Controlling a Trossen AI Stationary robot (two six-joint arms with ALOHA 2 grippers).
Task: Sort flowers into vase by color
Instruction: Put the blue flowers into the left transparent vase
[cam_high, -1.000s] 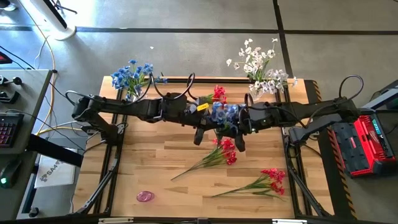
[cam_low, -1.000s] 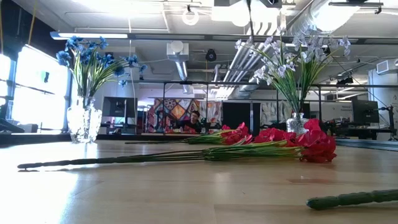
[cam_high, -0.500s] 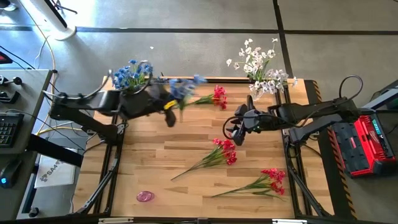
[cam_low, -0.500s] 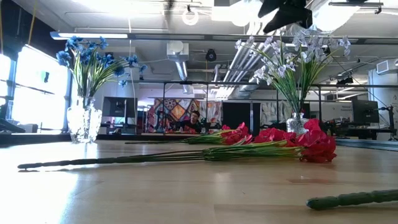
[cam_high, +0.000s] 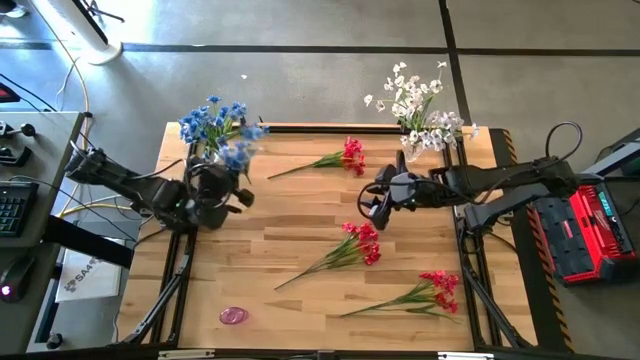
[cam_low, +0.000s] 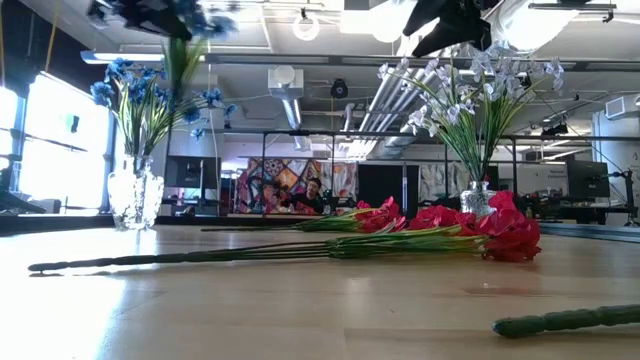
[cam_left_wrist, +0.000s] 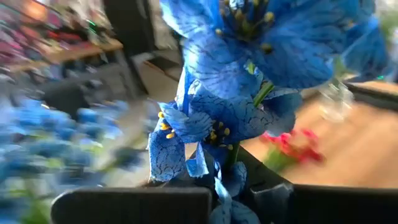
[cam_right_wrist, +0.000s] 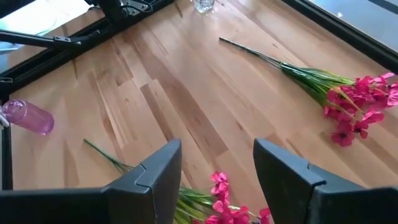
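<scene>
Handoff done: the blue spray (cam_high: 236, 155) has gone from mid-surface, where both arms met, over to the left tool (cam_high: 222, 185), which is clamped on its stem right beside the blue vase (cam_high: 208, 152) (blossoms fill the left wrist view). Right tool (cam_high: 377, 208) has let go, fingers apart, empty, w/ a red spray (cam_high: 362, 243) just below it. Next, I'd judge: drop blue into its vase; three reds are left on the surface (cam_high: 290, 230).

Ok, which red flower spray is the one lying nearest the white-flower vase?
Start at the clear glass vase of white flowers at the light wooden table's far right corner. Left of it, along the far edge, lies one red flower spray. Unlike the other two red sprays, it lies far from the near edge, blossoms toward the vase.
</scene>
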